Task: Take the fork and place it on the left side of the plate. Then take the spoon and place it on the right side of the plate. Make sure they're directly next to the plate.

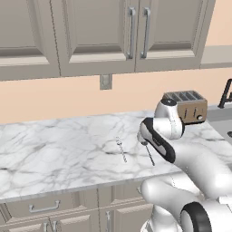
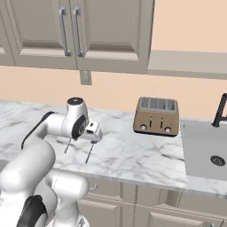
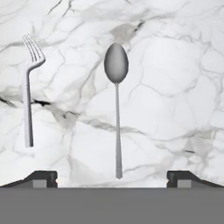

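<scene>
The fork (image 3: 29, 94) lies flat on the marble tabletop (image 3: 175, 87), just left of the spoon (image 3: 116, 105), the two roughly parallel and apart. It looks light, stiff and slick, its thin handle hugging the stone, so the mid-handle, pinched across its width, seems the best hold. The pincer (image 3: 112, 177) hovers above the spoon's handle end, jaws spread wide, holding nothing. A toaster (image 2: 156, 116) stands far right.

The white arm (image 1: 190, 158) folds forward from the base, elbow raised, wrist bent downward. The gripper (image 3: 112, 177) points straight down, its two dark fingertips (image 3: 41, 178) spread wide apart, holding nothing.
</scene>
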{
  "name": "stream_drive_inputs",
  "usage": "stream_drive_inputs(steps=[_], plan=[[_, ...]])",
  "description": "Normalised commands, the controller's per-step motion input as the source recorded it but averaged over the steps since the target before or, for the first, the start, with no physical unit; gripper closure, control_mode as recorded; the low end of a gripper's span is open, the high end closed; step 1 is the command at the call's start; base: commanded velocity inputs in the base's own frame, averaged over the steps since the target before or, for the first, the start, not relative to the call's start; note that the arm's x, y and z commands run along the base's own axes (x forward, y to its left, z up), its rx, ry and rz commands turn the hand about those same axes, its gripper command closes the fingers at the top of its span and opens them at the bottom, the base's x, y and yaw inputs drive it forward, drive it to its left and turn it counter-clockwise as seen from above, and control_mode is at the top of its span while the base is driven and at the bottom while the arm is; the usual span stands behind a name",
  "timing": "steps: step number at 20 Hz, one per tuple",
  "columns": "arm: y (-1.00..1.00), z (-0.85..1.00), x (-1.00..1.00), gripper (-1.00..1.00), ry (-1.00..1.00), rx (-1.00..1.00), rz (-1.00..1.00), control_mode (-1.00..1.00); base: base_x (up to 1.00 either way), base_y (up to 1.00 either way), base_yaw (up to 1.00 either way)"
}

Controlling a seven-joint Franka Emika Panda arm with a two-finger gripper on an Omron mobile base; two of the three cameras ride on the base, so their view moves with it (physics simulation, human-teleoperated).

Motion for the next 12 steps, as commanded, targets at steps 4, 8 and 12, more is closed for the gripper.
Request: stream_drive_inputs(steps=[4, 8, 12], plan=[[-0.01, -0.40, 0.29, -1.00, 0.07, 0.00, 0.00, -1.00, 0.00, 0.00, 0.00], [0.00, -0.25, 0.05, -1.00, 0.00, 0.00, 0.01, -1.00, 0.00, 0.00, 0.00], [0.00, -0.32, 0.00, -1.00, 0.01, -0.03, 0.00, -1.00, 0.00, 0.00, 0.00]])
